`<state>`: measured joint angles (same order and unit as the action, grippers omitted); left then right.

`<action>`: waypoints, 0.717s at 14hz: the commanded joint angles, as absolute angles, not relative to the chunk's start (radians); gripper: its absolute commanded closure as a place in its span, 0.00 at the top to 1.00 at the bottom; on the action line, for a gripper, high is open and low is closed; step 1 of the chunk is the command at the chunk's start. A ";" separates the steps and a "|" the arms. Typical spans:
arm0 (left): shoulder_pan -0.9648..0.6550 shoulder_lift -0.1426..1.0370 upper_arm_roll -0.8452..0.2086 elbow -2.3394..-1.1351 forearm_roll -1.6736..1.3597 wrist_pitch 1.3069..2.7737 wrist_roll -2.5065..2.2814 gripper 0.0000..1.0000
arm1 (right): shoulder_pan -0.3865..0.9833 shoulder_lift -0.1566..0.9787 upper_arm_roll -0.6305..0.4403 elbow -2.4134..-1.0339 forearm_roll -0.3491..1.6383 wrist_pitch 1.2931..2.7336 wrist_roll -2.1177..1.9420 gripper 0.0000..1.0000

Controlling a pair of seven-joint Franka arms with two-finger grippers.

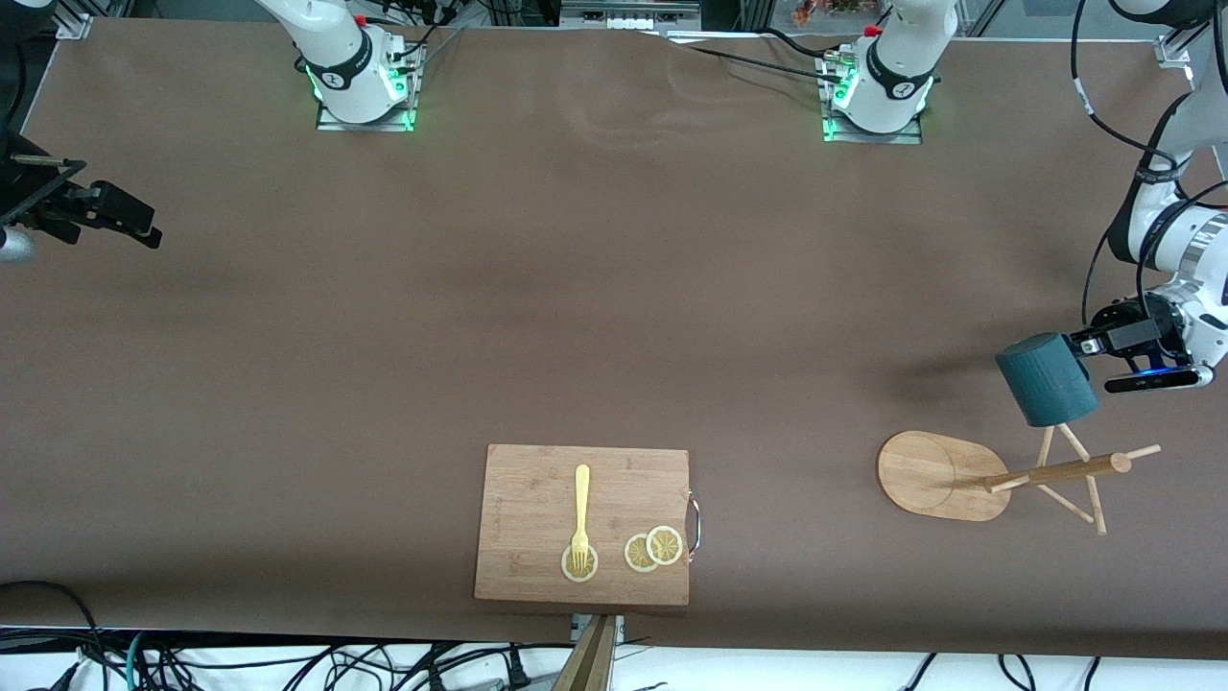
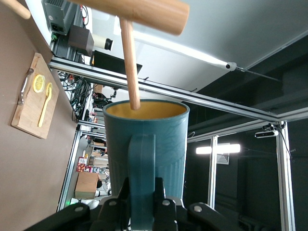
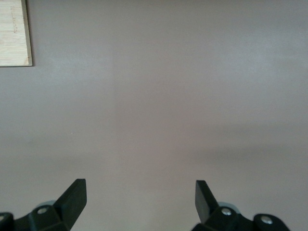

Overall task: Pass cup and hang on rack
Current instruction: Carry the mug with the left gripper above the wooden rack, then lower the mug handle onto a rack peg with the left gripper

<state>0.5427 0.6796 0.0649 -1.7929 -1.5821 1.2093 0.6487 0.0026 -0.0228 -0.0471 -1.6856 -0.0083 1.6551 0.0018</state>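
Observation:
My left gripper (image 1: 1086, 344) is shut on the handle of the teal ribbed cup (image 1: 1046, 379) and holds it in the air over the bamboo rack (image 1: 945, 475) at the left arm's end of the table. In the left wrist view the handle sits between the gripper (image 2: 142, 186) fingers. The cup (image 2: 147, 144) shows its yellowish inside, and a thin peg (image 2: 129, 62) from the rack's post (image 2: 139, 12) reaches the cup's rim. I cannot tell whether the peg's tip is inside. My right gripper (image 1: 101, 216) is open and empty, waiting over the right arm's end of the table; it also shows in its wrist view (image 3: 139, 197).
A rectangular wooden cutting board (image 1: 582, 523) lies near the front camera's edge, mid-table, with a yellow fork (image 1: 580, 518) and lemon slices (image 1: 654, 549) on it. It also shows in the left wrist view (image 2: 33, 96), and its corner in the right wrist view (image 3: 13, 33).

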 commanded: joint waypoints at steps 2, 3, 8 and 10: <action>0.549 0.727 0.061 -1.733 -1.597 1.206 0.606 0.00 | 0.006 -0.017 -0.046 -1.663 -0.009 1.643 0.015 1.00; 0.558 0.729 0.061 -1.733 -1.595 1.204 0.600 0.00 | 0.006 -0.015 -0.046 -1.663 -0.009 1.643 0.015 1.00; 0.558 0.749 0.061 -1.714 -1.592 1.206 0.563 0.00 | 0.006 -0.015 -0.046 -1.663 -0.009 1.643 0.015 1.00; 0.558 0.779 0.061 -1.678 -1.592 1.207 0.546 0.00 | 0.006 -0.017 -0.046 -1.663 -0.009 1.643 0.015 1.00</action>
<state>0.5526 0.7384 0.0662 -1.7428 -1.5822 1.2146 0.5873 0.0026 -0.0228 -0.0471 -1.6856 -0.0083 1.6551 0.0018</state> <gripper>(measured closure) 0.789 0.000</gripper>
